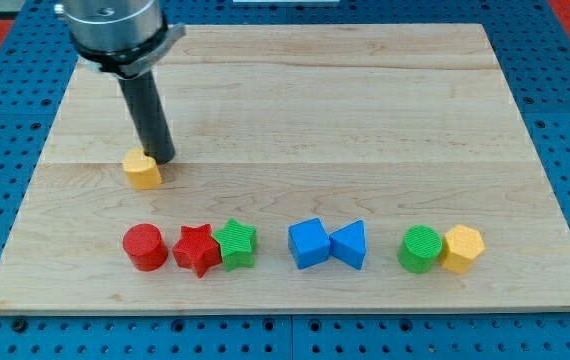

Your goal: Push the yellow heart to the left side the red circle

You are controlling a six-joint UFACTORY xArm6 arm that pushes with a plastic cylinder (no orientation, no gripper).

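Observation:
The yellow heart lies on the wooden board at the view's left, above the row of blocks. My tip stands at the heart's upper right edge, touching or almost touching it. The red circle is the leftmost block in the row near the view's bottom, straight below the heart with a gap between them.
To the right of the red circle stand a red star and a green star, touching. Further right are a blue cube, a blue triangle, a green circle and a yellow hexagon.

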